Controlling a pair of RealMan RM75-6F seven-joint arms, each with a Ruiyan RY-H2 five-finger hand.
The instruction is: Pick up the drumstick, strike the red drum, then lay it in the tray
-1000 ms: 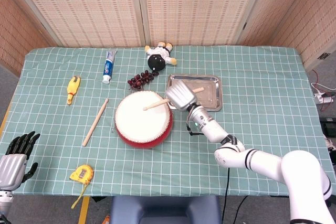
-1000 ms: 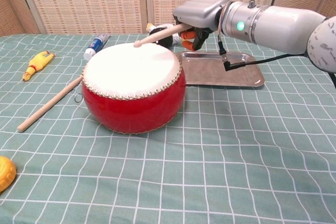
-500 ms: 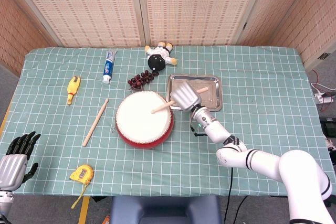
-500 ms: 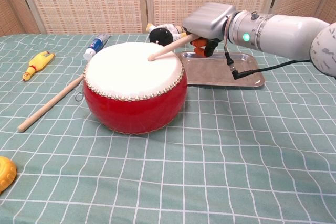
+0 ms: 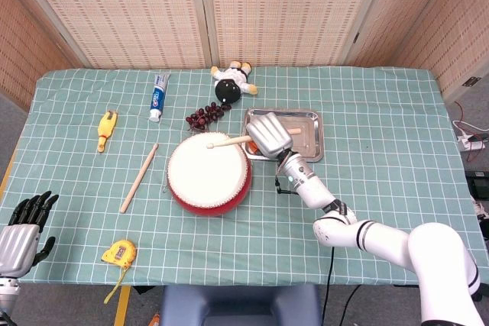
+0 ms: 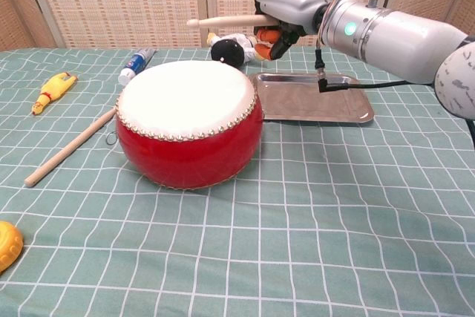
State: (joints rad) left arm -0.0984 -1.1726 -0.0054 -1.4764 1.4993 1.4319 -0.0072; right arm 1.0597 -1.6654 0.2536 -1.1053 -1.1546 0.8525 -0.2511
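One drumstick (image 6: 226, 21) gripped by right hand (image 6: 291, 7) fingers above red drum (image 6: 189, 135), tray (image 6: 315, 107) beside

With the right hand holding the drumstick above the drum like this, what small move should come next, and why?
Probably swing the drumstick down onto the drumhead. The right hand holds it about level, well above the red drum, its tip over the far edge. An earlier picture shows a strike, the tip down on the drumhead; this would strike the drum again.

bright, even overhead light in both views, shadows soft and short. faint glare on the tray (image 6: 312, 102) just below the right robot hand (image 6: 288, 5). focus sharp throughout.
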